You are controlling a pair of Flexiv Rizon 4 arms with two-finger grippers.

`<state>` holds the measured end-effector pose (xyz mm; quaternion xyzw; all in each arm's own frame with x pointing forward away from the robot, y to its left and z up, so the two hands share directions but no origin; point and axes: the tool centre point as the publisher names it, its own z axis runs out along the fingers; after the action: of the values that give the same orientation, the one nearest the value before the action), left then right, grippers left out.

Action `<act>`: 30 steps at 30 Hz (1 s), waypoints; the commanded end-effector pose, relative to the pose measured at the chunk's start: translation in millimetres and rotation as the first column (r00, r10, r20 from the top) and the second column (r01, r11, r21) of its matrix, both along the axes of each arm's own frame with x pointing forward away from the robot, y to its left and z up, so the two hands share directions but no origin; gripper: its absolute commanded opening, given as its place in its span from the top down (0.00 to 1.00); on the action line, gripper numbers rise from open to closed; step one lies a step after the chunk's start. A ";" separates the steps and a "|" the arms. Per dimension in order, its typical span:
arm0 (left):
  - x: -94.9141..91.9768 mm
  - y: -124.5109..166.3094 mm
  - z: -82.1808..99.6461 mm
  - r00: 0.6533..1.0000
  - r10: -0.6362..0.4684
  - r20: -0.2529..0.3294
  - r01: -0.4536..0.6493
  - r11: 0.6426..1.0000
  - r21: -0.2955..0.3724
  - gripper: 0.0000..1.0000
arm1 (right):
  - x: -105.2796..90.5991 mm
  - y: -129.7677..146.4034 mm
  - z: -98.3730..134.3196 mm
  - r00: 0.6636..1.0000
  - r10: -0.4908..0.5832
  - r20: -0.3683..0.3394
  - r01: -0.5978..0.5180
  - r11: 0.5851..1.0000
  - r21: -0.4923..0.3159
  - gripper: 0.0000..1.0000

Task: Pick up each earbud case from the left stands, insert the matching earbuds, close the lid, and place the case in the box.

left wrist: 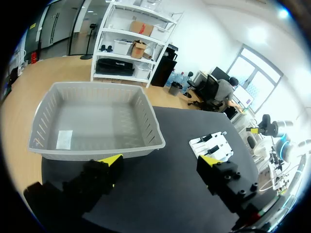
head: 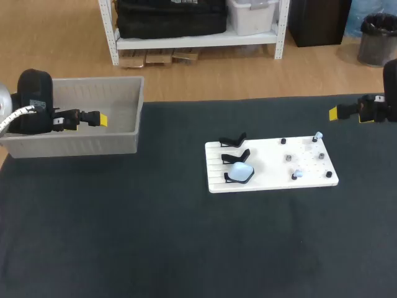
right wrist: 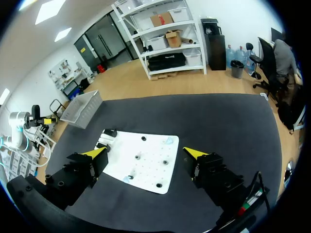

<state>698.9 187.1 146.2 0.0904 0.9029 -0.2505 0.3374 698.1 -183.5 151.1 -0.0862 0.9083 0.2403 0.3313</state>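
A white board [head: 273, 166] lies right of the table's middle. Three black stands [head: 234, 139] line its left edge, and a pale blue earbud case [head: 240, 171] rests on the nearest one. Small pale blue earbuds [head: 318, 135] sit among pegs on the board's right half. My left gripper [head: 100, 119] hangs open over the front part of the grey box [head: 127, 99], far left of the board. My right gripper [head: 334, 113] is open beyond the board's far right corner. In the right wrist view the board [right wrist: 146, 167] lies ahead of the open right gripper [right wrist: 146, 153].
The grey box [left wrist: 97, 121] is empty apart from a white label on its floor and stands at the table's far left edge. Dark mat surrounds the board [left wrist: 214, 144]. My left arm [right wrist: 22, 121] shows beside the box [right wrist: 85, 109] in the right wrist view.
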 end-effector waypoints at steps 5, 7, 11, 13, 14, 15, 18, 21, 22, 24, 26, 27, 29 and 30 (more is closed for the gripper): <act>0.6 -1.4 2.4 1.000 0.004 -0.010 -0.004 1.000 0.010 0.00 | 1.0 -1.1 -0.6 1.000 0.005 0.000 -0.005 1.000 0.003 0.00; 0.6 -1.4 2.4 1.000 0.004 -0.010 -0.004 1.000 0.010 0.00 | 1.0 -1.1 -0.6 1.000 0.005 0.000 -0.005 1.000 0.003 0.00; 0.6 -1.4 2.4 1.000 0.004 -0.010 -0.004 1.000 0.010 0.00 | 1.0 -1.1 -0.6 1.000 0.005 0.000 -0.005 1.000 0.003 0.00; 0.6 -1.4 2.4 1.000 0.004 -0.010 -0.004 1.000 0.010 0.00 | 1.0 -1.1 -0.6 1.000 0.005 0.000 -0.005 1.000 0.003 0.00; 0.6 -1.4 2.4 1.000 0.004 -0.010 -0.004 1.000 0.010 0.00 | 1.0 -1.1 -0.6 1.000 0.005 0.000 -0.005 1.000 0.003 0.00; 0.6 -1.4 2.4 1.000 0.004 -0.010 -0.004 1.000 0.010 0.00 | 1.0 -1.1 -0.6 1.000 0.005 0.000 -0.005 1.000 0.003 0.00; 0.6 -1.4 2.4 1.000 0.004 -0.010 -0.004 1.000 0.010 0.00 | 1.0 -1.1 -0.6 1.000 0.005 0.000 -0.005 1.000 0.003 0.00; 0.6 -1.4 2.4 1.000 0.004 -0.010 -0.004 1.000 0.010 0.00 | 1.0 -1.1 -0.6 1.000 0.005 0.000 -0.005 1.000 0.003 0.00; 0.6 -1.4 2.4 1.000 0.004 -0.010 -0.004 1.000 0.010 0.00 | 1.0 -1.1 -0.6 1.000 0.005 0.000 -0.005 1.000 0.003 0.00; 0.6 -1.4 2.4 1.000 0.004 -0.010 -0.004 1.000 0.010 0.00 | 1.0 -1.1 -0.6 1.000 0.005 0.000 -0.005 1.000 0.003 0.00; 0.6 -1.4 2.4 1.000 0.004 -0.010 -0.004 1.000 0.010 0.00 | 1.0 -1.1 -0.6 1.000 0.005 0.000 -0.005 1.000 0.003 0.00; 1.5 -3.0 2.3 1.000 -0.015 -0.008 0.015 1.000 0.022 0.00 | 1.0 -1.1 -0.6 1.000 0.005 0.000 -0.005 1.000 0.003 0.00; 3.2 -6.8 2.3 0.999 -0.047 0.002 0.047 0.999 0.027 0.00 | 1.0 -1.1 -0.6 1.000 0.005 0.000 -0.005 1.000 0.003 0.00; 4.4 -9.4 2.7 0.998 -0.066 0.011 0.066 0.997 0.041 0.00 | 1.0 -1.1 -0.6 1.000 0.005 0.000 -0.005 1.000 0.003 0.00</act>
<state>695.9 180.4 146.1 0.1178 0.9011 -0.2459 0.3372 698.1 -183.5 151.1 -0.0862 0.9083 0.2403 0.3313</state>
